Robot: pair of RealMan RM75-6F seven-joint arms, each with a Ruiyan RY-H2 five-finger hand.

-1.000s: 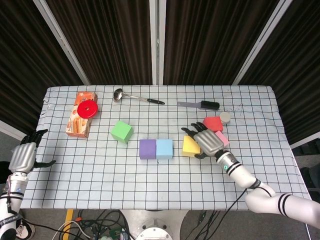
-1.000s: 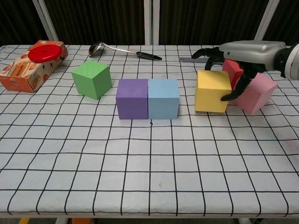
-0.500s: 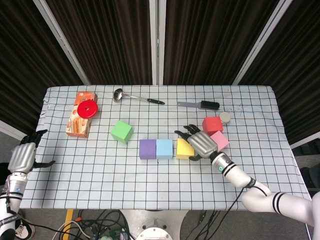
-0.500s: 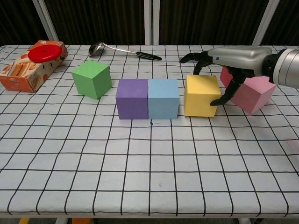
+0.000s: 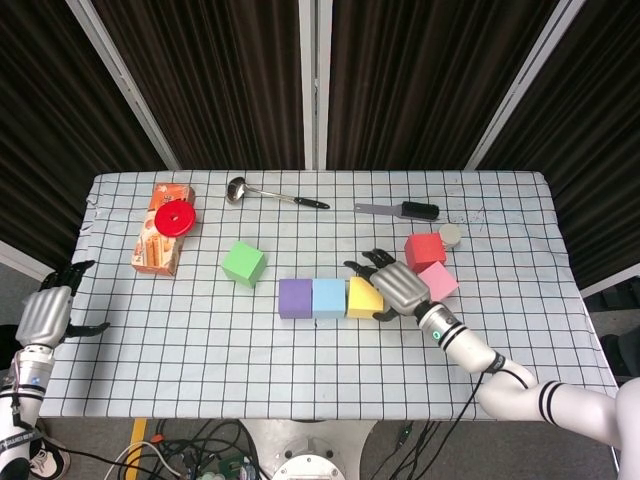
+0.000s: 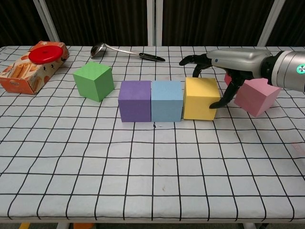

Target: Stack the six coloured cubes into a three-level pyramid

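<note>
Three cubes form a row mid-table: purple (image 5: 295, 298) (image 6: 135, 100), light blue (image 5: 328, 297) (image 6: 167, 100) and yellow (image 5: 362, 297) (image 6: 200, 98), touching side by side. My right hand (image 5: 398, 286) (image 6: 228, 59) is open against the yellow cube, fingers behind it and thumb on its right face. Just right of the hand lie the pink cube (image 5: 439, 281) (image 6: 256, 97) and, behind it, the red cube (image 5: 424, 249), mostly hidden in the chest view. The green cube (image 5: 243, 263) (image 6: 94, 81) sits apart at the left. My left hand (image 5: 45, 312) hangs open off the table's left edge.
A cracker box (image 5: 160, 240) (image 6: 21, 75) topped by a red disc (image 5: 176, 217) (image 6: 46, 52) lies far left. A ladle (image 5: 270, 193) (image 6: 126, 50), a black-handled knife (image 5: 400, 209) and a small round lid (image 5: 451, 235) lie along the back.
My right hand slid the yellow cube leftward from beside the pink and red cubes until it meets the light blue cube. The left hand stayed put.
</note>
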